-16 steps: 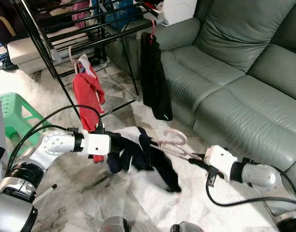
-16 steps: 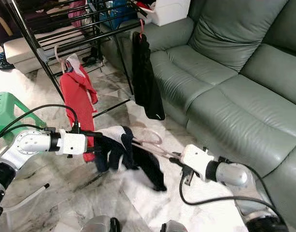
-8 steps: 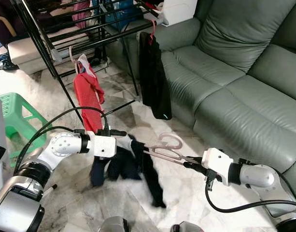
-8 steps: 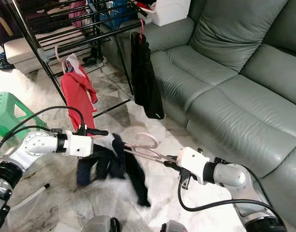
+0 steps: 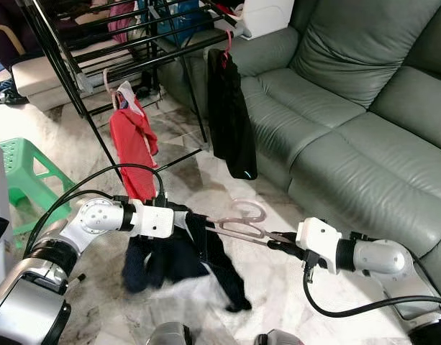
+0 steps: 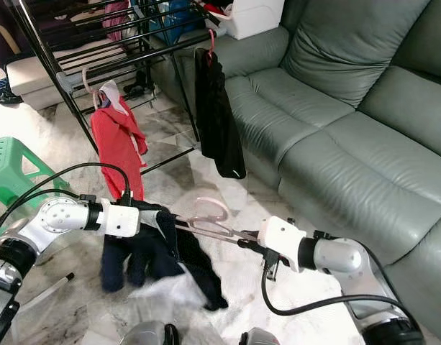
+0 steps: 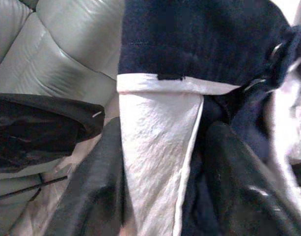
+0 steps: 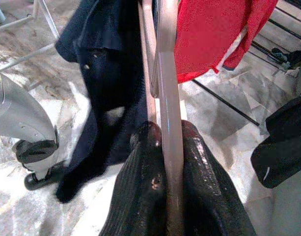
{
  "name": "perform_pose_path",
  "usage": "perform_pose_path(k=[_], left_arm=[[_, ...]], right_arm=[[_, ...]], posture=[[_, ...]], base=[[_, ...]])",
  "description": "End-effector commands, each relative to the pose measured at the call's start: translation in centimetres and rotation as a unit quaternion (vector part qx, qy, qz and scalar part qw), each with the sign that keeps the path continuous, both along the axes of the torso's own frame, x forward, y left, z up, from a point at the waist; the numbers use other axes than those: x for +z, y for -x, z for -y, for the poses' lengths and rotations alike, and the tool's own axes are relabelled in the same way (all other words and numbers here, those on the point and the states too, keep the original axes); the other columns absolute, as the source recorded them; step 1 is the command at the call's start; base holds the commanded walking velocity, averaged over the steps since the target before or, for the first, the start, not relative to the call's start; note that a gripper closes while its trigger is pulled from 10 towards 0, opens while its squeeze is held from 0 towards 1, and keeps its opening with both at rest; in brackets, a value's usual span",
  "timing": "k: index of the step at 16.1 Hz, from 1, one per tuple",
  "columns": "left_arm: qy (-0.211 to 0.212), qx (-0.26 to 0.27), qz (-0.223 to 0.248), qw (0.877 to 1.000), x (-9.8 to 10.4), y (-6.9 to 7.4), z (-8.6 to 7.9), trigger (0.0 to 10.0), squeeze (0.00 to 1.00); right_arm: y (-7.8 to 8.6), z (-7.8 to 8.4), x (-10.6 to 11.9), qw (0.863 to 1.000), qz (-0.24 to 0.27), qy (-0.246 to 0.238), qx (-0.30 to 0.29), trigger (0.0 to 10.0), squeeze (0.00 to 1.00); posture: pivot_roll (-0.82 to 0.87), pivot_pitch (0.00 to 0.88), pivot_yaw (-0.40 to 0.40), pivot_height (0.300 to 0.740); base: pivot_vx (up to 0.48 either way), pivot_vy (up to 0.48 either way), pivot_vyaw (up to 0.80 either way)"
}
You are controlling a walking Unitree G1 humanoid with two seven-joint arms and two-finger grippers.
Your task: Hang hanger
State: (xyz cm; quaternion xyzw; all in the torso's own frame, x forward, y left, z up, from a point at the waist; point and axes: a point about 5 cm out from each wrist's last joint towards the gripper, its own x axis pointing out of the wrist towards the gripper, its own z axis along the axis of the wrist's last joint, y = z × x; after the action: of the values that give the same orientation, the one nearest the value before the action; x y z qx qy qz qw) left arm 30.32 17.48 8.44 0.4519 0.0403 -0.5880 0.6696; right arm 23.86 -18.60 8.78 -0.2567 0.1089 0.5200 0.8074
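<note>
A pale pink hanger [image 5: 243, 221] is held level above the floor, with a navy and white garment [image 5: 178, 253] draped from its left end. My right gripper [image 5: 279, 243] is shut on the hanger's right end; in the right wrist view the pink bar [image 8: 169, 162] runs between its fingers [image 8: 140, 191]. My left gripper [image 5: 183, 218] is shut on the garment's upper edge; the left wrist view has white and navy cloth [image 7: 157, 147] between its fingers [image 7: 98, 187]. The black drying rack [image 5: 126, 43] stands at the back left.
A red garment [image 5: 132, 149] and a black garment [image 5: 229, 118] hang from the rack on hangers. A green leather sofa [image 5: 349, 108] runs along the right. A green plastic stool [image 5: 22, 176] stands at the left on the marble floor [image 5: 206, 162].
The hanger and the right gripper have shifted slightly left. The navy garment has swung and now hangs lower, bunched under the left gripper.
</note>
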Motion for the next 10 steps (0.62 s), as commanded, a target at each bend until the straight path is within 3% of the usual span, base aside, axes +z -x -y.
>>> perform_pose_path(k=[1,10], left_arm=[[-0.017,-0.001,-0.009,1.000,0.10,-0.32,-0.08,0.0,0.00],[0.002,0.011,-0.068,0.998,0.23,-0.78,0.47,0.0,0.00]], right_arm=[[-0.40,-0.97,1.48,0.999,0.037,-0.010,0.025,10.0,0.00],[-0.48,-1.62,1.04,0.998,0.057,0.000,0.031,10.0,0.00]], posture=[[-0.07,0.012,0.069,0.740],[-0.06,0.003,0.063,0.740]], base=[[0.000,0.000,0.00],[0.000,0.000,0.00]])
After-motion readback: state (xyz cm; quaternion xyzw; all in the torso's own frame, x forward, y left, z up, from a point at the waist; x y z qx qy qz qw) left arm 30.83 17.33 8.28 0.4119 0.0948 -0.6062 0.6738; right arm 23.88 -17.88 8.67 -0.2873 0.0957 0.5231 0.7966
